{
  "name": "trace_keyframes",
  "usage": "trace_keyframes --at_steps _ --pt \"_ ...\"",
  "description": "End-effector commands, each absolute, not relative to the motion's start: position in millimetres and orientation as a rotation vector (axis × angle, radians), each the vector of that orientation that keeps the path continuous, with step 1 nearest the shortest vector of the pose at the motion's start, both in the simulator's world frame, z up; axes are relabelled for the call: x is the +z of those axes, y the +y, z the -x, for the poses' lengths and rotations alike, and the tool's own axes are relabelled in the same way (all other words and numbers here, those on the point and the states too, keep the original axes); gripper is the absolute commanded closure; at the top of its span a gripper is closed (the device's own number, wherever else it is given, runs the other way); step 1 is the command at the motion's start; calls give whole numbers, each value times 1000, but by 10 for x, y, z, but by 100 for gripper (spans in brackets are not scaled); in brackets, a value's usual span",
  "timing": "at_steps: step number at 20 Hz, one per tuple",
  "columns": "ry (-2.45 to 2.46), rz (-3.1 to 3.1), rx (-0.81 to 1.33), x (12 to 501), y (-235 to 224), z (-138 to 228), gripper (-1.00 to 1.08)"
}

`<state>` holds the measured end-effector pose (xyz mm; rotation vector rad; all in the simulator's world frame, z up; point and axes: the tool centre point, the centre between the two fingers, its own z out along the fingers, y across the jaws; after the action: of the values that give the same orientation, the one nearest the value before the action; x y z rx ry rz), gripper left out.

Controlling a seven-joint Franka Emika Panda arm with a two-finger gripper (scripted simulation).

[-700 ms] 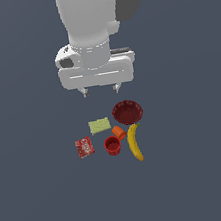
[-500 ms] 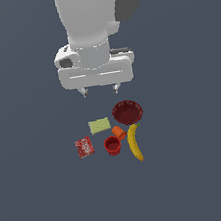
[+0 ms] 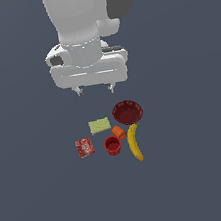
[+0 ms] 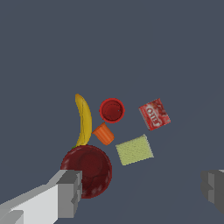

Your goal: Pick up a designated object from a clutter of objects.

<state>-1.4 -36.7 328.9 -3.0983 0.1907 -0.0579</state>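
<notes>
Exterior view, left to right. The red box (image 3: 85, 147) (white printing on its face) lies flat at the far left of the clutter, just beside the red cup (image 3: 112, 145) and apart from it. The yellow-green sponge (image 3: 100, 126) sits behind them. An orange piece (image 3: 118, 132) lies between cup and banana (image 3: 134, 142). The dark red bowl (image 3: 127, 112) is rightmost, at the banana's tip. The gripper (image 3: 95, 90) hangs above the group, fingers spread wide, holding nothing.

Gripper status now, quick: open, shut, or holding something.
Gripper: open and empty, fingers wide apart, above the clutter. The red box lies untouched on the surface.
</notes>
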Motion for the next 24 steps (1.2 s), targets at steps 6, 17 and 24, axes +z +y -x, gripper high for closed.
trace_keyframes --at_steps 6,17,24 --pt "146 3104 -55 3122 -441 -60 -92" --pt "-67 3121 -40 2310 -815 -312 -92" --pt "-263 3122 -23 1532 -1157 -398 -92"
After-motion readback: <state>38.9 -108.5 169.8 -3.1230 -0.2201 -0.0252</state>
